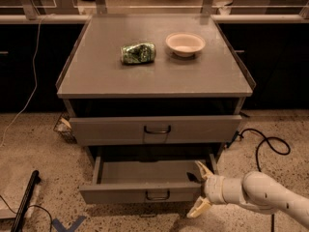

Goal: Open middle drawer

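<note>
gripper open, my two fingers spread wide | middle drawer stood pulled out just left of my gripper, its front's right end between my fingers | its handle farther left | bowl and green can well above, on the cabinet top

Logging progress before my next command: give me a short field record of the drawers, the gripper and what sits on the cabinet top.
middle drawer: shallow grey metal middle drawer, standing well out, small dark bar handle at centre
upper drawer: taller grey drawer, far less extended
gripper: white two-finger gripper, open, at the right end of the middle drawer's front
cabinet top: green can left of white bowl, apart
</note>
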`<state>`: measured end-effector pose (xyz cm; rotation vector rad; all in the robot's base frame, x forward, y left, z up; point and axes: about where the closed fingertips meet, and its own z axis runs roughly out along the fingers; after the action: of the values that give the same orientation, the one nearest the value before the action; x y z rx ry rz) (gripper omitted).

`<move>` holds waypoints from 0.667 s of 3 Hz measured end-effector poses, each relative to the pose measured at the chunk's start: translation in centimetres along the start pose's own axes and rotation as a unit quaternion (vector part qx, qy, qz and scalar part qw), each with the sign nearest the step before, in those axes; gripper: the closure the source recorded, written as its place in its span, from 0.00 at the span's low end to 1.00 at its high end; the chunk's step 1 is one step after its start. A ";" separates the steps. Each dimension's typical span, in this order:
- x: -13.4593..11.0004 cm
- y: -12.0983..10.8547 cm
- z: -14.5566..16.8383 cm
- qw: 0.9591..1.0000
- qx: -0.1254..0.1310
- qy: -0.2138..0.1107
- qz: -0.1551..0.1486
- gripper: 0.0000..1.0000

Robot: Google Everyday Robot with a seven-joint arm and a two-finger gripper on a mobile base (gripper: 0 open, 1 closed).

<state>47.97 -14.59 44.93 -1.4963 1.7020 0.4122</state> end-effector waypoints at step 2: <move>2.7 -0.7 3.9 0.999 -0.029 0.039 0.020 0.00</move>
<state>50.07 -13.81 40.70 -1.5394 1.7975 0.4344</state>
